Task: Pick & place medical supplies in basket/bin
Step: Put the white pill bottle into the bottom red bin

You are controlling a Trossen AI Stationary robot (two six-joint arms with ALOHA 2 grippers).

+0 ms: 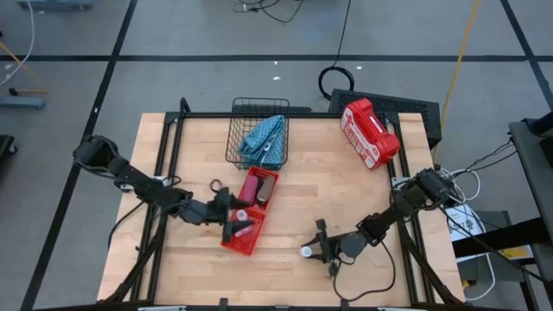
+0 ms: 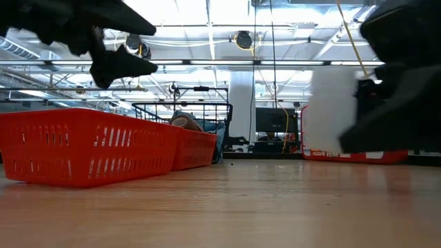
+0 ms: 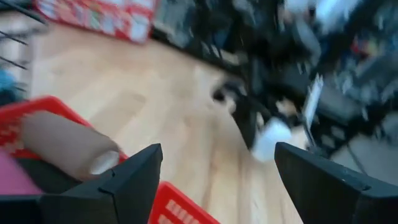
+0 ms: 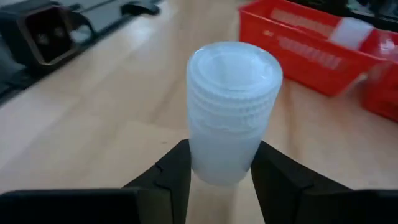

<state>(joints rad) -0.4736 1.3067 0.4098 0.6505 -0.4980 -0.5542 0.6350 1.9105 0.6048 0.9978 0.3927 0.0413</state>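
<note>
One white vial (image 4: 231,112) stands clamped between the right gripper (image 1: 316,250) fingers at the table's six o'clock, gripped low, probably to stay upright. The left gripper (image 1: 232,223), jaws spread and empty, hovers over the near red bin (image 1: 256,239).

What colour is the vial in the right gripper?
White, slightly translucent vial, held by the right gripper; the right wrist view shows it best.
</note>
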